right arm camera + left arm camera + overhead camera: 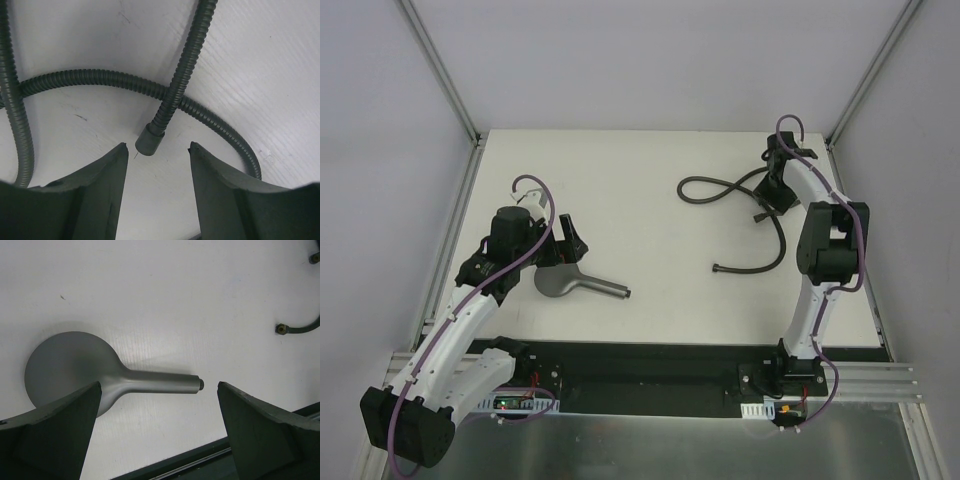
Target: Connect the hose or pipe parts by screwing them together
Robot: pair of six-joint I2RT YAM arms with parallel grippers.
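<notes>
Left gripper (159, 386) hovering released over shower head (65, 365), handle (145, 381) pointing 3 o'clock. Right gripper (157, 146) gaping, grasping nothing; hose end fitting (149, 140) lying just at its 12 o'clock.

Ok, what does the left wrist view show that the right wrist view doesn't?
Left wrist only: the shower head, lying flat, with its handle ahead of the open left gripper. Right wrist only: the hose crossing over itself, with one end fitting just ahead of the right gripper, jaws apart and not touching it. Both: the hose, which the left wrist sees only at its far right edge, and the white table.
</notes>
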